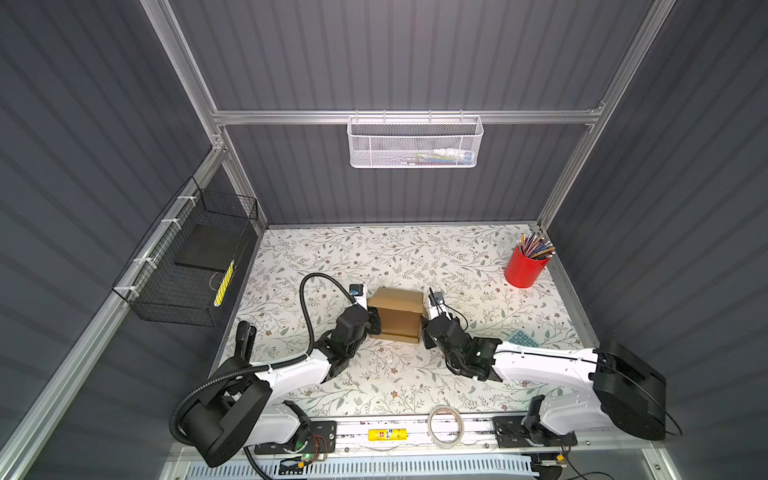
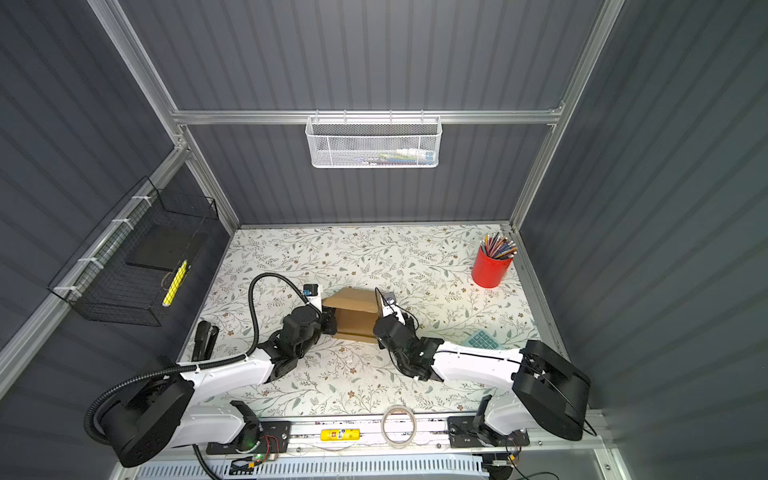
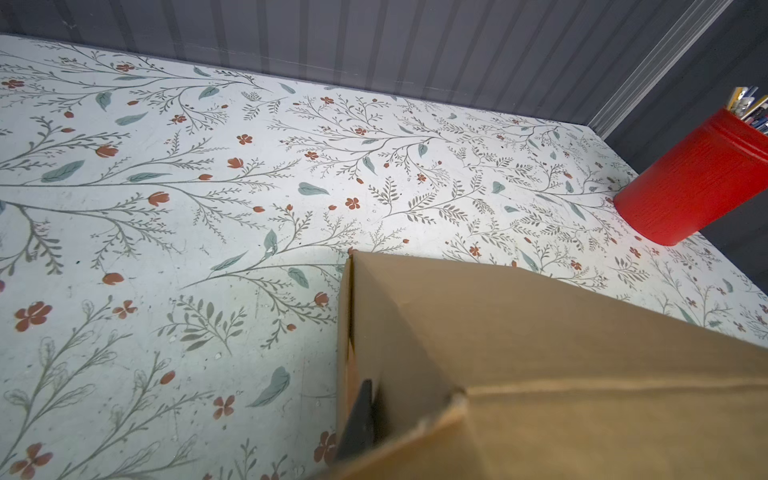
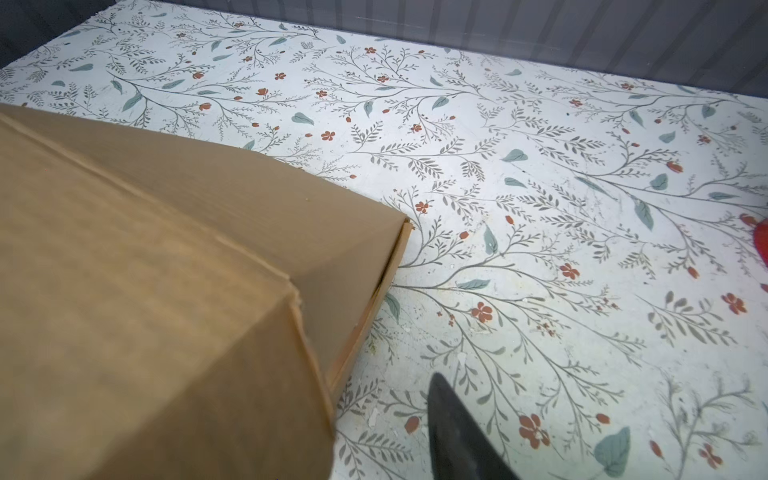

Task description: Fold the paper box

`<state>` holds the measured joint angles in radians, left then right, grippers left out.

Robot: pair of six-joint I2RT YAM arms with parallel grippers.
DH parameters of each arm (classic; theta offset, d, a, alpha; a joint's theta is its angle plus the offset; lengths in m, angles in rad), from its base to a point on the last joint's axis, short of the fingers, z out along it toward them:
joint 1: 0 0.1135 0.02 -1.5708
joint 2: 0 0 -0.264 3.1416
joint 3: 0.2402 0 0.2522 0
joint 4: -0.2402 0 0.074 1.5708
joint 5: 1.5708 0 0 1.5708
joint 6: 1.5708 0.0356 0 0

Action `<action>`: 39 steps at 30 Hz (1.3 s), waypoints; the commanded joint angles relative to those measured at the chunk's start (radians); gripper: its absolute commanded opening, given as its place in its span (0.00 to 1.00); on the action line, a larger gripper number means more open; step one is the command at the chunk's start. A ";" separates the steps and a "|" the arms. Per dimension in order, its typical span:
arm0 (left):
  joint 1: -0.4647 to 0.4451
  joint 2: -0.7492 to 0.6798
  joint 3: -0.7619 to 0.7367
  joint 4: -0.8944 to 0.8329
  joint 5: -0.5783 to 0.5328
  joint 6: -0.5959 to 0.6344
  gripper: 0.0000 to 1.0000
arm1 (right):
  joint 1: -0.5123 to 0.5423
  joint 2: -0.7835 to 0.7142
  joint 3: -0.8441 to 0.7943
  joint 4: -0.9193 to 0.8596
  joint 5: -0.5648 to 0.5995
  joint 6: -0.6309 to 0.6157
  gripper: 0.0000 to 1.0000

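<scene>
Top views first: one paper box (image 1: 397,313) (image 2: 353,316) sits mid-table (image 1: 374,257), between my two grippers; left gripper (image 1: 374,324) is against its left side, right gripper (image 1: 426,332) just beside its right side. The lid stands humped over the base rather than flat; I judge the step in hand to be closing the lid, late in the fold. One red cup (image 1: 524,268) of pencils stands far right, well apart. Left wrist: one dark finger (image 3: 359,415) shows tucked between the box's left wall and the lid's side flap; its mate is hidden behind cardboard; I read this pincer as clenched on the box. Right wrist: one finger (image 4: 457,432) shows clear of the box, bare table between them; its mate is hidden under the lid; I read this pincer as released, grasping nothing. Next move, my judgement: the right side needs a fresh hold or a downward press on the lid, while the left keeps its flap inside the wall; then the near flap must tuck in; pressing off-centre could skew the lid.
</scene>
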<state>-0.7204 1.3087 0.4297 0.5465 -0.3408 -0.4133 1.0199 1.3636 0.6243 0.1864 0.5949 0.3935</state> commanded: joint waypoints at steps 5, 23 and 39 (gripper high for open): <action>-0.003 0.007 -0.012 0.008 -0.027 -0.010 0.13 | 0.006 -0.032 -0.033 -0.009 -0.020 0.002 0.50; -0.005 0.014 -0.008 0.003 -0.019 -0.016 0.14 | 0.008 -0.117 -0.123 -0.026 0.004 0.058 0.54; -0.004 -0.018 -0.019 -0.019 -0.006 -0.016 0.28 | -0.171 -0.236 -0.171 -0.038 -0.106 0.066 0.61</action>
<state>-0.7208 1.3182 0.4297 0.5407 -0.3477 -0.4244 0.8948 1.1423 0.4599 0.1566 0.5594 0.4633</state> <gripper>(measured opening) 0.267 0.602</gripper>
